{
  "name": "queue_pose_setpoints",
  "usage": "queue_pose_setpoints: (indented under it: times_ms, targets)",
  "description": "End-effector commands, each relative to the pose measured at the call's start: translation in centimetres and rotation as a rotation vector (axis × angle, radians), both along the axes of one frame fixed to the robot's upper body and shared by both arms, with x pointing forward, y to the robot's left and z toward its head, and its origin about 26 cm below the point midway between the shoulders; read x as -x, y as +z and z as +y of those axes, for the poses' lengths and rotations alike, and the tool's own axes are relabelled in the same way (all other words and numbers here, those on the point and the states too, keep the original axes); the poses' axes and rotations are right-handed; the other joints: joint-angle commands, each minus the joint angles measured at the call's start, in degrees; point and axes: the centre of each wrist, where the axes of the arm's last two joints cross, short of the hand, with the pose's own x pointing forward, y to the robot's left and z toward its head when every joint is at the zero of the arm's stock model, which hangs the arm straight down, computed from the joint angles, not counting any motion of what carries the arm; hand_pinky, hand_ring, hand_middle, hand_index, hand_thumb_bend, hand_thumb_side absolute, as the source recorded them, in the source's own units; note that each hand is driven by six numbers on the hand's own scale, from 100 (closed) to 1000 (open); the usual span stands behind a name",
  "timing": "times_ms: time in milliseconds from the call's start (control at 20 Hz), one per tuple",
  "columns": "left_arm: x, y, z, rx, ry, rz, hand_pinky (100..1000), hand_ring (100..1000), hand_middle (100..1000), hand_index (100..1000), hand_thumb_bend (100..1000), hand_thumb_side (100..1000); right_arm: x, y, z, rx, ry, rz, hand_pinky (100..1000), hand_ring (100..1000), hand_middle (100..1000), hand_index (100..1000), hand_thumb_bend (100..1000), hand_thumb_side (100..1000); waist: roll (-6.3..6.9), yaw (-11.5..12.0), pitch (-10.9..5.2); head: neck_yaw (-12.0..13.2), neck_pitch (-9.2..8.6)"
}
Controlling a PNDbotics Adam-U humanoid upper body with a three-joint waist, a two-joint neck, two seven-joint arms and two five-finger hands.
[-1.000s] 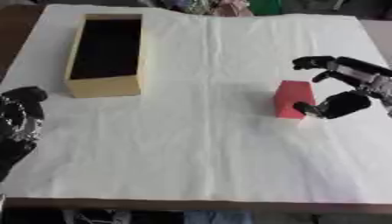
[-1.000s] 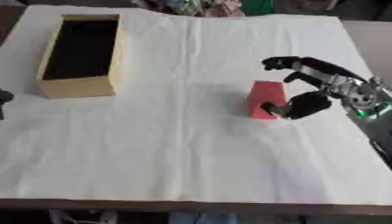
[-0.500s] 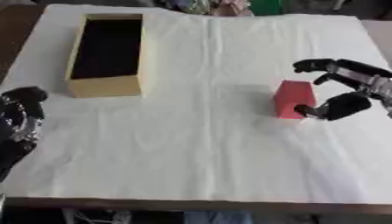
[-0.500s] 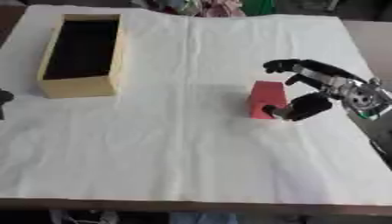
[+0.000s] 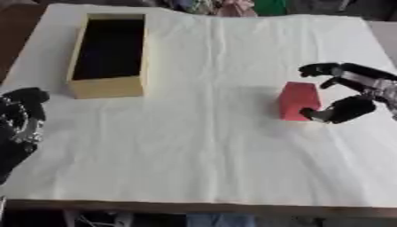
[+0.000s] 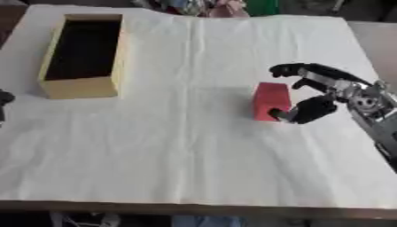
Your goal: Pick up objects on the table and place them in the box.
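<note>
A red block (image 5: 297, 100) stands on the white cloth at the right of the table. My right hand (image 6: 332, 91) is spread round its right side, with the fingers (image 6: 291, 69) arched just beyond its far end and the thumb (image 6: 298, 112) touching its near right corner. The hand is open and the block rests on the cloth. An open wooden box (image 5: 108, 54) with a dark inside lies at the far left. My left hand (image 5: 18, 119) rests at the left edge, its fingers relaxed, holding nothing.
The white cloth (image 5: 201, 133) covers nearly the whole table. The brown table edge (image 6: 201, 210) runs along the front. Coloured clutter lies beyond the far edge.
My right hand has barely shifted around the red block. The block and the box stay where they were.
</note>
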Motion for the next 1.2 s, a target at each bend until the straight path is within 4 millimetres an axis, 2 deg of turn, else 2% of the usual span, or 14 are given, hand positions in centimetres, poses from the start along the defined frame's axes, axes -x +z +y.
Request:
queue_pose_setpoints:
  times_ms: [50, 1200]
  targets:
    - [0.0, 0.6, 0.4, -0.027, 0.004, -0.016, 1000, 822, 687, 767, 100, 239, -0.3, 0.9, -0.3, 0.022, 0.000, -0.022, 849, 1000, 910, 1000, 348, 216, 0.04, 0.0, -0.64, 0.1, 0.37]
    - [0.0, 0.6, 0.4, -0.026, 0.004, -0.015, 1000, 824, 686, 766, 100, 242, -0.7, -0.6, -0.4, 0.019, 0.007, 0.025, 846, 1000, 905, 1000, 342, 236, -0.13, 0.3, -0.53, -0.1, 0.37]
